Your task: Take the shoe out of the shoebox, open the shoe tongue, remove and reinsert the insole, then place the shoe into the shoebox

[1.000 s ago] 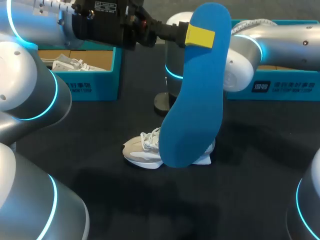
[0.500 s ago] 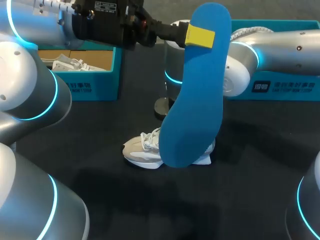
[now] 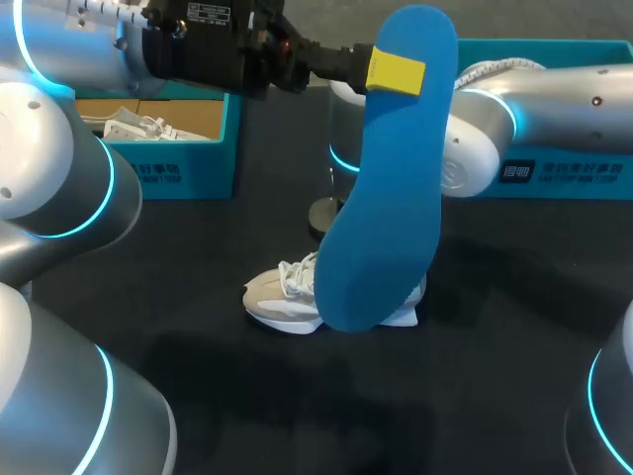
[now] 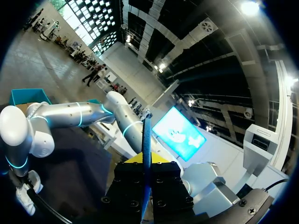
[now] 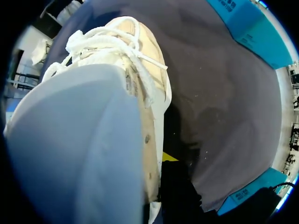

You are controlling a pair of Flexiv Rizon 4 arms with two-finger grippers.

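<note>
Only the right arm (image 3: 554,99) has edged rightward. The left gripper (image 3: 396,71) clamps the blue insole (image 3: 381,218) above the shoe (image 3: 282,297) on the dark table (image 3: 198,376). I cannot tell the right gripper's (image 5: 169,157) state.

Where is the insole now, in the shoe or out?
Out: the blue insole hangs in the left gripper, clear of the shoe on the table.

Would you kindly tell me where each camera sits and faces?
Head view: above, behind the robot, looking down on the table; left gripper holds the insole, right arm behind it.
Left wrist view: looks along the left gripper, past the edge-on insole, towards the right arm.
Right wrist view: at the right gripper, close against the shoe, table behind.
Shared: insole in head and left wrist; shoe in head and right wrist.
</note>
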